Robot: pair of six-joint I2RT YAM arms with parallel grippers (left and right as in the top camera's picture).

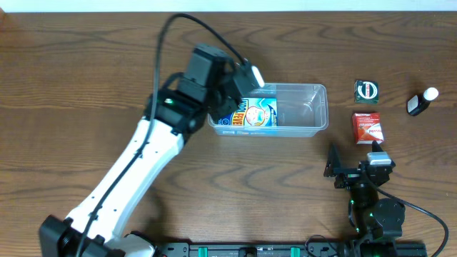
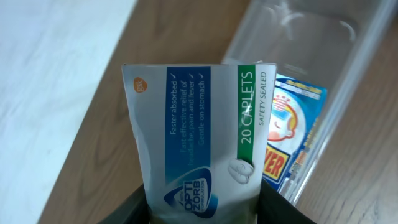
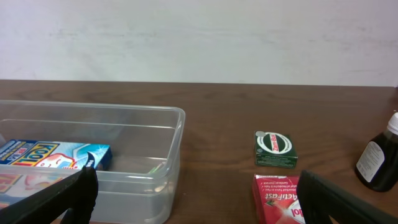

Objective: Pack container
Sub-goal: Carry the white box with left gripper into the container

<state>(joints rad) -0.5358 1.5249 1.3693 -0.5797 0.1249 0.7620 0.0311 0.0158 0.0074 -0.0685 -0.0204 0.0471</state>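
Note:
The clear plastic container (image 1: 313,107) stands at the table's middle back, with a blue box (image 1: 255,114) lying flat in its left half. My left gripper (image 1: 241,80) hovers over the container's left end, shut on a white, blue and green caplets box (image 2: 198,137). In the left wrist view the container (image 2: 339,93) and the blue box (image 2: 293,134) lie below and beyond the held box. My right gripper (image 1: 355,160) is open and empty, held above the table near the front right. It faces the back of the table, with the container to its left.
A red box (image 1: 368,128) lies right of the container, with a green box (image 1: 368,91) behind it and a dark bottle with a white cap (image 1: 421,101) at the far right. In the right wrist view they are the red box (image 3: 277,199), green box (image 3: 275,148) and bottle (image 3: 378,162).

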